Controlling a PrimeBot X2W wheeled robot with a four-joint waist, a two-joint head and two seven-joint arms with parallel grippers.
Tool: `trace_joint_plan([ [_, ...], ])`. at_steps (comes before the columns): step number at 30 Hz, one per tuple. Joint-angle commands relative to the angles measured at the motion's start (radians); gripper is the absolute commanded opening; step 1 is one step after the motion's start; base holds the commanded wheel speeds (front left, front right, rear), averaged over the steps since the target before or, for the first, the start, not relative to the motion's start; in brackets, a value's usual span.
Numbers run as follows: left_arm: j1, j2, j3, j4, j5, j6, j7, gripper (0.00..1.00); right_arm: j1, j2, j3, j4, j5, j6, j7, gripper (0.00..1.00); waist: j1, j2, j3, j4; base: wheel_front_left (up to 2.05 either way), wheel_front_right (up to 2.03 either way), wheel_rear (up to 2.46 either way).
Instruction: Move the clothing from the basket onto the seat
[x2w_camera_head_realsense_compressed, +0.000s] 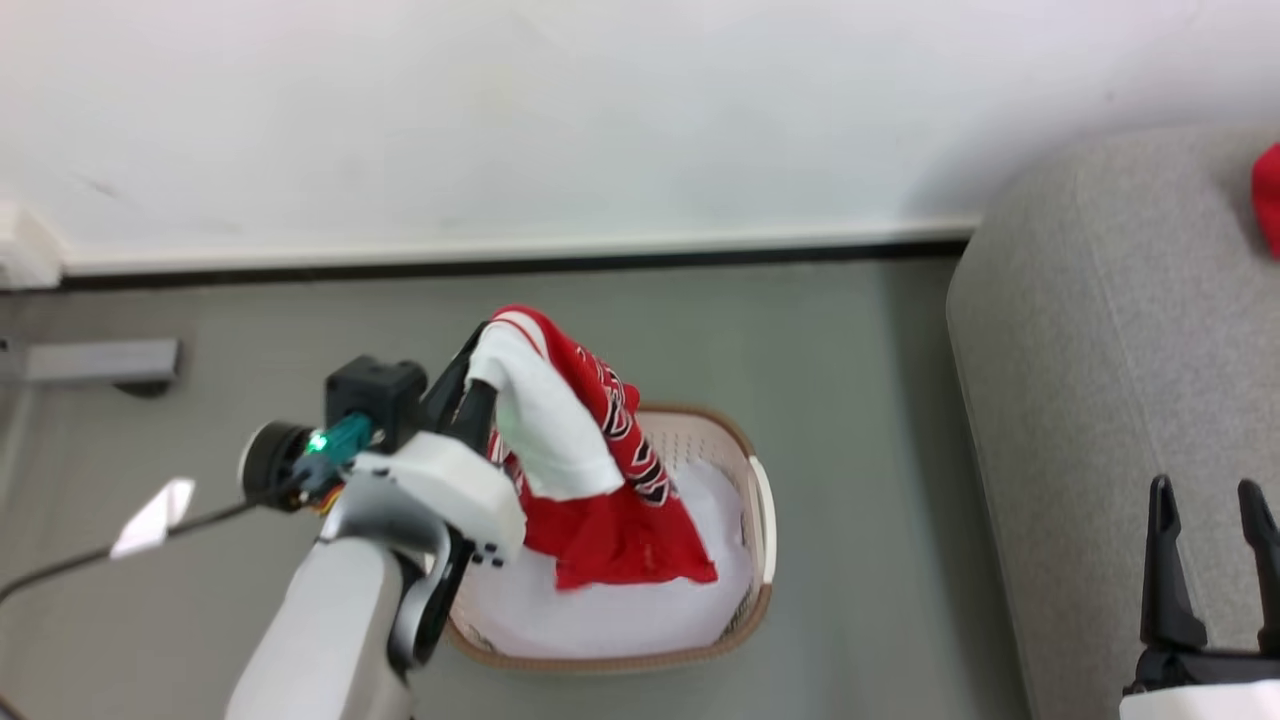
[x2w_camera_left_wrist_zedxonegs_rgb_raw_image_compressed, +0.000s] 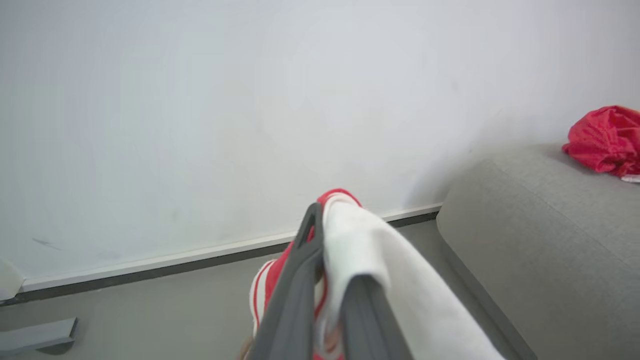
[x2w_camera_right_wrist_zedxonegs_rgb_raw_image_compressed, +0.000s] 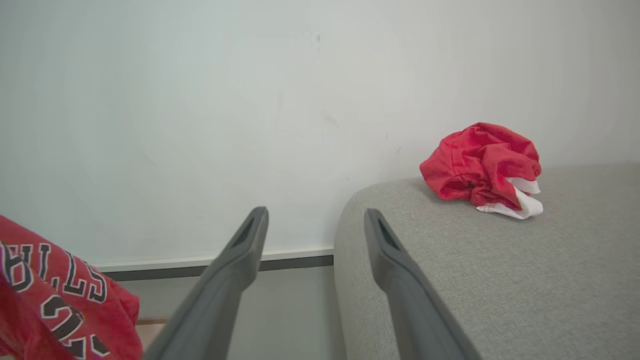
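My left gripper (x2w_camera_head_realsense_compressed: 482, 345) is shut on a red and white garment with dark lettering (x2w_camera_head_realsense_compressed: 600, 470), held up over the basket (x2w_camera_head_realsense_compressed: 765, 520). The cloth drapes down from the fingertips, and its lower hem hangs into the basket. In the left wrist view the white panel (x2w_camera_left_wrist_zedxonegs_rgb_raw_image_compressed: 370, 250) folds over the gripper (x2w_camera_left_wrist_zedxonegs_rgb_raw_image_compressed: 322, 210). A crumpled red garment (x2w_camera_right_wrist_zedxonegs_rgb_raw_image_compressed: 480, 165) lies on the grey seat (x2w_camera_right_wrist_zedxonegs_rgb_raw_image_compressed: 525, 270), also seen as a red garment (x2w_camera_left_wrist_zedxonegs_rgb_raw_image_compressed: 602, 140) at the far right. My right gripper (x2w_camera_head_realsense_compressed: 1205, 490) stands open above the seat's near edge, with nothing between its fingers (x2w_camera_right_wrist_zedxonegs_rgb_raw_image_compressed: 245, 250).
A pale white sheet (x2w_camera_head_realsense_compressed: 620, 610) lines the basket's bottom. The basket stands on grey floor between my left arm and the seat (x2w_camera_head_realsense_compressed: 1100, 400). A white wall with a dark skirting strip (x2w_camera_head_realsense_compressed: 500, 265) runs behind. A grey block (x2w_camera_head_realsense_compressed: 100, 360) and a cable lie at the left.
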Motion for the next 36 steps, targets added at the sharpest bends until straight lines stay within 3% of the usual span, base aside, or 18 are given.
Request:
trace_joint_plan([
  [1,0.020,0.006,0.005,-0.019,-0.004,0.008,0.000,0.00,0.016,0.002,-0.003,0.004,-0.006,-0.003,0.001,1.00,0.0004,-0.0001,-0.035,0.009,0.00,0.00,0.00],
  [13,0.236,0.045,0.059,-0.282,-0.046,0.079,0.027,0.00,0.090,0.004,0.000,0.013,-0.016,-0.003,0.001,1.00,0.0004,-0.0001,-0.168,-0.004,0.00,0.00,0.00],
  [23,0.371,0.063,0.084,-0.369,-0.070,0.107,0.031,0.00,0.152,0.005,0.013,0.010,-0.037,-0.003,0.001,1.00,0.0004,-0.0001,-0.243,-0.003,0.00,0.00,0.00],
  [36,0.390,0.082,0.084,-0.413,-0.078,0.117,0.053,0.00,0.151,0.006,0.036,0.016,-0.038,-0.003,0.001,1.00,0.0004,-0.0001,-0.247,0.001,0.00,0.00,0.00],
])
